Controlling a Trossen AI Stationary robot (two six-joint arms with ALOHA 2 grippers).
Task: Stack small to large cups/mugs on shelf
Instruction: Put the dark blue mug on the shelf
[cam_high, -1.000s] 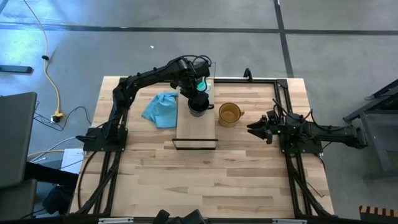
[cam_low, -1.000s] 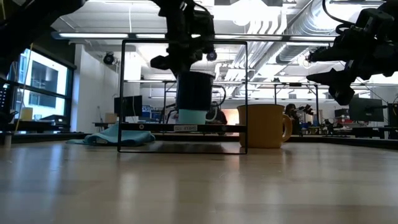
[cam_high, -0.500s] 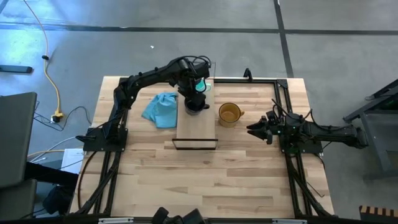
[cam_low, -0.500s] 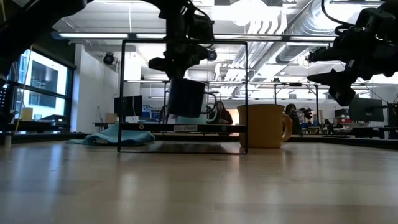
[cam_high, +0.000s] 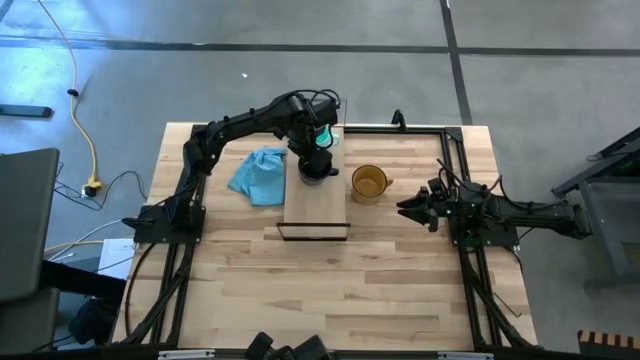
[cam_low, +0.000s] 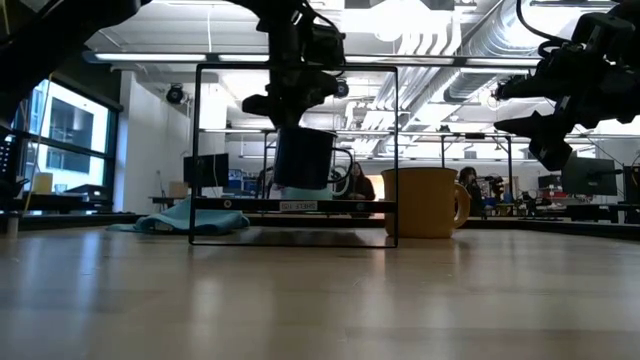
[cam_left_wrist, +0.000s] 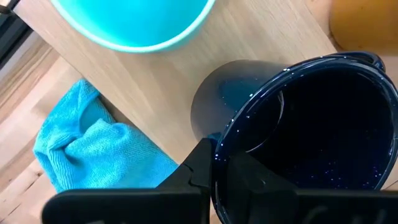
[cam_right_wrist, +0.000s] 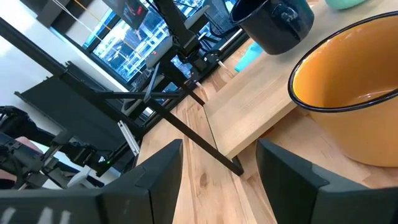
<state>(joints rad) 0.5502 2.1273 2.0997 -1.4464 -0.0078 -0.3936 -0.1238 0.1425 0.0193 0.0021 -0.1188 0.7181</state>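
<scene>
Three mugs in play. We see the left gripper (cam_high: 316, 157) clamped on the rim of the black mug (cam_low: 304, 158), holding it tilted just above the shelf (cam_high: 316, 208), near the shelf's far end. Teal mug (cam_left_wrist: 134, 22) sits on the shelf just beyond it, close to the far edge. Amber mug (cam_high: 369, 183) stands upright on the table (cam_high: 330, 290), just right of the shelf, handle to the right. Blue cloth (cam_high: 259, 174) lies left of the shelf. Right gripper (cam_high: 413, 208) waits right of the amber mug, jaws half open, gripping nothing.
</scene>
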